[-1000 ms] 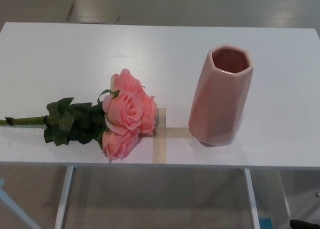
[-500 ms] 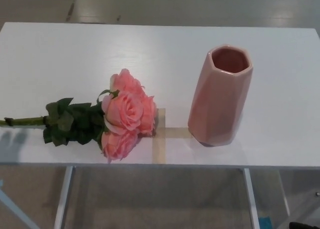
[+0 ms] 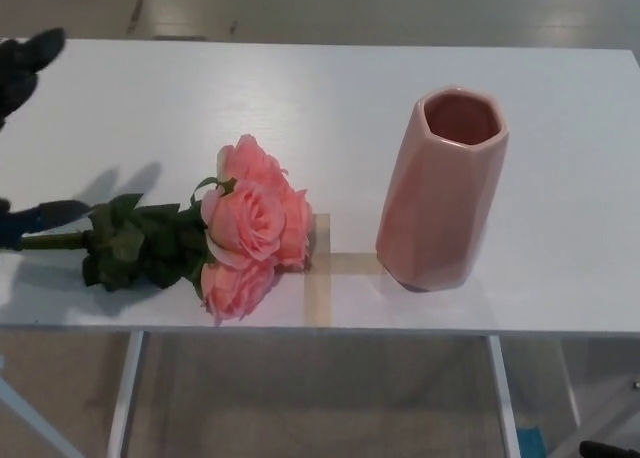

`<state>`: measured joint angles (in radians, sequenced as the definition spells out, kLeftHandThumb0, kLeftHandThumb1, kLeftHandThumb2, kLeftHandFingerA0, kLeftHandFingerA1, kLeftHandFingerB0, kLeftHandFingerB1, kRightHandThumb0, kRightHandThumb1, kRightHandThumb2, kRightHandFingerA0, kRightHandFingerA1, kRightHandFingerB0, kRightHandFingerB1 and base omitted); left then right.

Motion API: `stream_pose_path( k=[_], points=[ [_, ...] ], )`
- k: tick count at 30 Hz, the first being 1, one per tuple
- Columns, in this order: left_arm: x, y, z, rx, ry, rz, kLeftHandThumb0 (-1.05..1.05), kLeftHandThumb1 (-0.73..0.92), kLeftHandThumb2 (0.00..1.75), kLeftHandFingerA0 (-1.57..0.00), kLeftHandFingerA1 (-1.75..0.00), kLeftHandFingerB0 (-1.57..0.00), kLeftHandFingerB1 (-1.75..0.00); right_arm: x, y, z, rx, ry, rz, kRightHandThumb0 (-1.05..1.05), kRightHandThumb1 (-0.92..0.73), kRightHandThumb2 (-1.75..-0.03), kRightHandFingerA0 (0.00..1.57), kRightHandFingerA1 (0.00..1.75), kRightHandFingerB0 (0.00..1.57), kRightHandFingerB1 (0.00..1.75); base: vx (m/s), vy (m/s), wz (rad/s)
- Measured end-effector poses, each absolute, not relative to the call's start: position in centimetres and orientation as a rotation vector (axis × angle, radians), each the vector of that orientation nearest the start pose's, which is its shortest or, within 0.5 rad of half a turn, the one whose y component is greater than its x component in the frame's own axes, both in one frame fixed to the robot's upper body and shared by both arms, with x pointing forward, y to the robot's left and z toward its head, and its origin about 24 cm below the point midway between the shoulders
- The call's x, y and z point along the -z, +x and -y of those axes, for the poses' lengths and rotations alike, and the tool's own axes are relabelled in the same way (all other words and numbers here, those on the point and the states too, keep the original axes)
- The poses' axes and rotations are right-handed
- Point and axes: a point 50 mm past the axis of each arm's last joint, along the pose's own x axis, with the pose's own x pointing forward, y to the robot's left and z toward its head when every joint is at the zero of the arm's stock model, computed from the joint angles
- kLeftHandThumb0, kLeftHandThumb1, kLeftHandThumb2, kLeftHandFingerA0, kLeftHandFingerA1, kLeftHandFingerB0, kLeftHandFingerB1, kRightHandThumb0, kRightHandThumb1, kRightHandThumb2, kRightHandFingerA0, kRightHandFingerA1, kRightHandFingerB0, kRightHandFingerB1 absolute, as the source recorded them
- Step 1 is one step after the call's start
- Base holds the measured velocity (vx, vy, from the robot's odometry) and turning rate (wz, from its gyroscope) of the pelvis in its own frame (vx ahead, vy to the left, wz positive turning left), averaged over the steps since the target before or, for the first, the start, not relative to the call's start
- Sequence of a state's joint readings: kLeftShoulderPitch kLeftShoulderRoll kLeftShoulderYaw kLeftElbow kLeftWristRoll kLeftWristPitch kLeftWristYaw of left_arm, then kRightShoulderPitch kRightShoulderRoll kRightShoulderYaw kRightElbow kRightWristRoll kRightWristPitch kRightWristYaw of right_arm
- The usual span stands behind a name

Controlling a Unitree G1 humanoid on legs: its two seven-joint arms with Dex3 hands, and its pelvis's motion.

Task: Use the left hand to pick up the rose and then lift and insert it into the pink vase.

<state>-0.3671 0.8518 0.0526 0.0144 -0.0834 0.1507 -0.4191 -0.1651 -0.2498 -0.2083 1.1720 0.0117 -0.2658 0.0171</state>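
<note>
Pink blooms of the rose (image 3: 247, 221) lying flat on the white table (image 3: 330, 88), heads pointing toward the pink vase (image 3: 441, 189), green leaves and stem trailing off to the left edge. Vase upright, mouth open and empty, well apart from the flowers, just past a cross of tan tape (image 3: 330, 268). Left hand (image 3: 20, 63) only just showing at the left edge, dark fingers (image 3: 40, 46) spread apart and holding nothing, one black tip low down near the stem end. Whether that tip touches the stem: impossible to tell. Right hand out of sight but for a black fingertip at the bottom right corner. By the look of it, nothing of the task done: reach under way, stem not yet gripped. Left to do: closing on the stem, lifting, turning stem-down, lowering into the vase mouth
</note>
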Motion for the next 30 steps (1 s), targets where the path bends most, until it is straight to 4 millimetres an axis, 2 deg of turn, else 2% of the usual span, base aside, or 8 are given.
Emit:
stream_pose_path(
  k=[11,12,13,14,15,23,24,30],
  points=[
    [-18.7,34.2,-25.4,0.303,0.971,-0.11,-0.54,0.36,0.7,0.0,-0.06,0.0,-0.07,11.1,18.8,26.2,0.265,-0.113,-0.705,-0.21,-0.64,-0.59,0.59,0.5,0.51,0.45,0.0,0.0,0.0],
    [-18.6,34.5,-25.2,0.312,0.999,-0.133,-0.51,0.42,0.53,0.0,-0.1,0.0,-0.11,11.0,18.8,26.2,0.265,-0.112,-0.704,-0.21,-0.64,-0.59,0.59,0.5,0.51,0.45,0.0,0.0,0.0],
    [-18.3,34.7,-25.0,0.324,1.031,-0.159,-0.51,0.42,0.53,0.0,-0.1,0.0,-0.11,11.0,18.8,26.1,0.265,-0.112,-0.703,-0.21,-0.64,-0.59,0.59,0.5,0.51,0.45,0.0,0.0,0.0],
    [-18.2,34.8,-24.9,0.33,1.048,-0.172,-0.52,0.35,0.7,0.0,-0.08,0.0,-0.09,11.0,18.8,26.1,0.265,-0.112,-0.703,-0.21,-0.64,-0.59,0.59,0.5,0.51,0.45,0.0,0.0,0.0],
    [-18.0,35.0,-24.7,0.342,1.077,-0.193,-0.52,0.35,0.7,0.0,-0.08,0.0,-0.09,11.0,18.8,26.1,0.265,-0.111,-0.703,-0.21,-0.64,-0.59,0.59,0.5,0.51,0.45,0.0,0.0,0.0],
    [-16.7,35.5,-23.5,0.435,1.227,-0.325,-0.52,0.35,0.7,0.0,-0.07,0.0,-0.09,11.0,18.9,26.2,0.269,-0.108,-0.7,-0.21,-0.64,-0.59,0.59,0.5,0.51,0.45,0.0,0.0,0.0],
    [-16.6,35.6,-23.5,0.442,1.236,-0.339,-0.52,0.41,0.53,0.0,-0.08,0.0,-0.1,11.0,18.9,26.2,0.269,-0.108,-0.7,-0.21,-0.64,-0.59,0.59,0.5,0.51,0.46,0.0,0.0,0.0],
    [-15.5,36.0,-23.5,0.47,1.261,-0.42,-0.53,0.41,0.53,0.0,-0.08,0.0,-0.12,11.0,18.9,26.2,0.271,-0.106,-0.7,-0.21,-0.64,-0.59,0.59,0.5,0.52,0.46,0.0,0.0,0.0]
  ],
)
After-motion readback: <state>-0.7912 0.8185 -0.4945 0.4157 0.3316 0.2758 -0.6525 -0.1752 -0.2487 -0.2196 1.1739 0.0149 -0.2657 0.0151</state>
